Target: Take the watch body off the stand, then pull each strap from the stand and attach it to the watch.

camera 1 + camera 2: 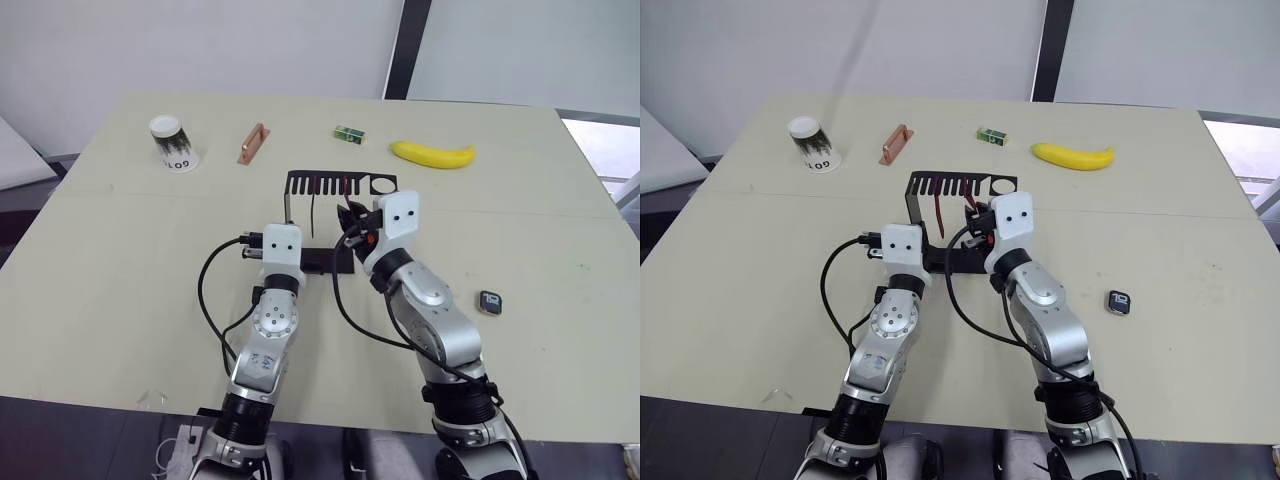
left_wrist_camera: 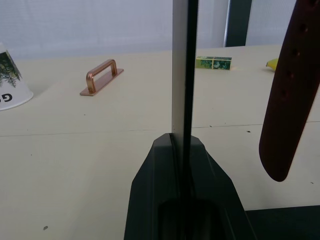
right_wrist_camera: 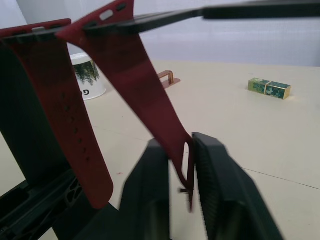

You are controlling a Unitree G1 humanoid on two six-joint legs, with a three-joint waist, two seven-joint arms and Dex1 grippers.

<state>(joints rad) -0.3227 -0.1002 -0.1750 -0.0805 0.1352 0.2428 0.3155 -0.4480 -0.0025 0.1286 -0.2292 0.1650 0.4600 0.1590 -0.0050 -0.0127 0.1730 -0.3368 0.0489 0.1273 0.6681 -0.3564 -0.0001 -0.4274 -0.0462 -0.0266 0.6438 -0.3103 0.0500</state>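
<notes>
Beige worktop [image 1: 120, 290] carrying all items. Black stand [image 1: 338, 184] upright near worktop centre, slotted top plate toward the far edge, base beneath both pincers. Left pincer [image 2: 181, 165] closed on the stand's thin upright, edge clamped between both fingers. Right pincer [image 3: 180, 165] closing on the lower end of one dark red strap [image 3: 145, 85], upper end still seated in a top-plate slot, strap pulled at a slant. Second strap [image 3: 65, 120] hanging straight from a slot several places to the left, free of both pincers. Banana [image 1: 432, 153] at far right of worktop; paper cup [image 1: 172, 142] at far left; copper handle [image 1: 253, 142] beside cup; green block [image 1: 348, 133] between handle and banana. Watch body [image 1: 490, 301] flat on worktop to the right of the right arm, well apart from stand.
</notes>
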